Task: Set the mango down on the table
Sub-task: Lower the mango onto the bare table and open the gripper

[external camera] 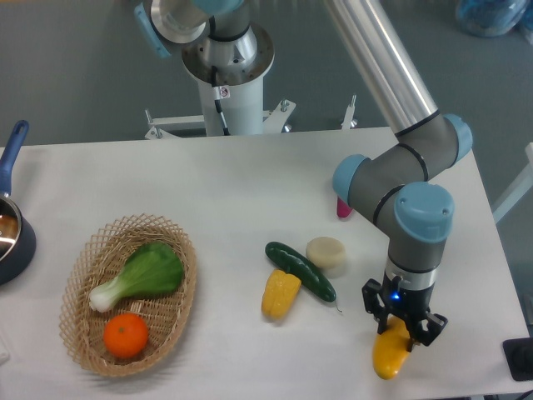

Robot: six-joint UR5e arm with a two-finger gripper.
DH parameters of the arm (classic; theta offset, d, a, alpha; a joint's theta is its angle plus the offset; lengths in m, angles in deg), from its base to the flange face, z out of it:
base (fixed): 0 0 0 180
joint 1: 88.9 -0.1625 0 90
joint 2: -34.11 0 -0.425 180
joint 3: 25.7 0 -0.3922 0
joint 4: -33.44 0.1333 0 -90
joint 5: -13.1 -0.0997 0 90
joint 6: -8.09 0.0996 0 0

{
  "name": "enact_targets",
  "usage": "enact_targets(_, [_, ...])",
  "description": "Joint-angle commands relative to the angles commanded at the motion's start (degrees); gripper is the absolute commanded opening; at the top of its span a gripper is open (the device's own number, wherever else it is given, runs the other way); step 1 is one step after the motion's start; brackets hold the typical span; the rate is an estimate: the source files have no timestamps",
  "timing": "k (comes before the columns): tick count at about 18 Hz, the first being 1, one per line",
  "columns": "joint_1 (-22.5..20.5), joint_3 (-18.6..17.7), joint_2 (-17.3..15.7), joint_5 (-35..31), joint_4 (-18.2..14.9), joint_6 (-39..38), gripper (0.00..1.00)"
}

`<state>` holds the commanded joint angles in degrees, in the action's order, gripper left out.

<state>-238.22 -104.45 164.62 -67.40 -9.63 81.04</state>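
One arm, many items on large white rounded-corner bench (225, 183). Far left: dark pan (12, 237) at frame edge. Lower left: woven wicker basket (179, 308) holding green leafy vegetable (146, 273) and round orange (126, 335). Centre: kernel-textured corn cob (281, 293) touching dark green cucumber (300, 271); pale round disc (326, 252) just beside. Lower right: black two-finger gripper (400, 323), fingers closed around upper end of smooth yellow oblong mango (390, 354), lower end at or just above bench. Risk: mango lies close to bench's front edge; once let go, curved fruit may roll off.

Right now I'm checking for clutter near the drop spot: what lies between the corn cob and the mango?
In the camera view, only the cucumber's lower end sits beside the corn cob; beyond it, bare table runs to the mango.
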Motion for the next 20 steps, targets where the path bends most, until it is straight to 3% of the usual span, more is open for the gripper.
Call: enact_targets(20, [1.0,-5.6,-2.7,0.0,0.1,0.1,0.60])
